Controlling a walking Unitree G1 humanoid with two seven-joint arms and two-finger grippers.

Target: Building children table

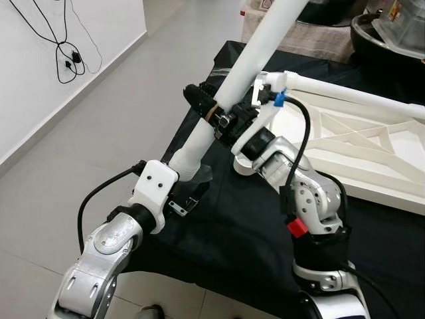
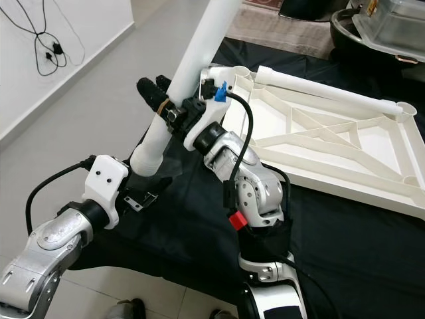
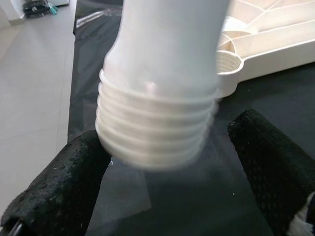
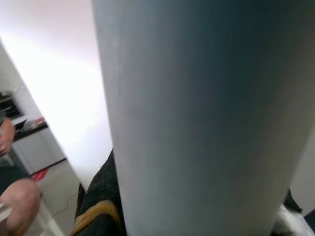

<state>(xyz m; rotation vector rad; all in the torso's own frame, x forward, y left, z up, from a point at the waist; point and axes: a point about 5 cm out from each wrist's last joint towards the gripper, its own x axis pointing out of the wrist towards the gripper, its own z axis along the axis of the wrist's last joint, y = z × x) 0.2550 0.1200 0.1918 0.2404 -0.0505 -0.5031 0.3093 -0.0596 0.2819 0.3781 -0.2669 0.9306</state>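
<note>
White plastic dominates the scene: a long round table leg [image 1: 232,86] with a threaded end is held aslant above a surface draped in black cloth [image 1: 232,226], while the upturned cream tabletop with moulded ribs [image 2: 345,143] lies flat on that cloth to the robot's right. The tabletop rests underside up, presumably so its round threaded sockets face upward to receive legs; one such corner socket [image 3: 229,64] sits just beyond the leg's threads in the left wrist view.

The right end effector [image 1: 216,113] is clamped across the middle of the leg, its black fingers [image 2: 154,90] wrapped round the tube, so it appears to carry the weight and set the angle. The left end effector [image 3: 162,162] sits at the leg's lower, threaded end with its two padded fingers spread to either side; they seem to flank the threads without squeezing them, likely steadying or guiding the tip rather than bearing it. Holding the leg at two places would give control of both its tilt and where the thread points.

As a judgement, the leg is not yet seated: its threaded end hangs above the cloth, near the socket but apart from it. It would need to be stood more upright over the socket before turning.
</note>
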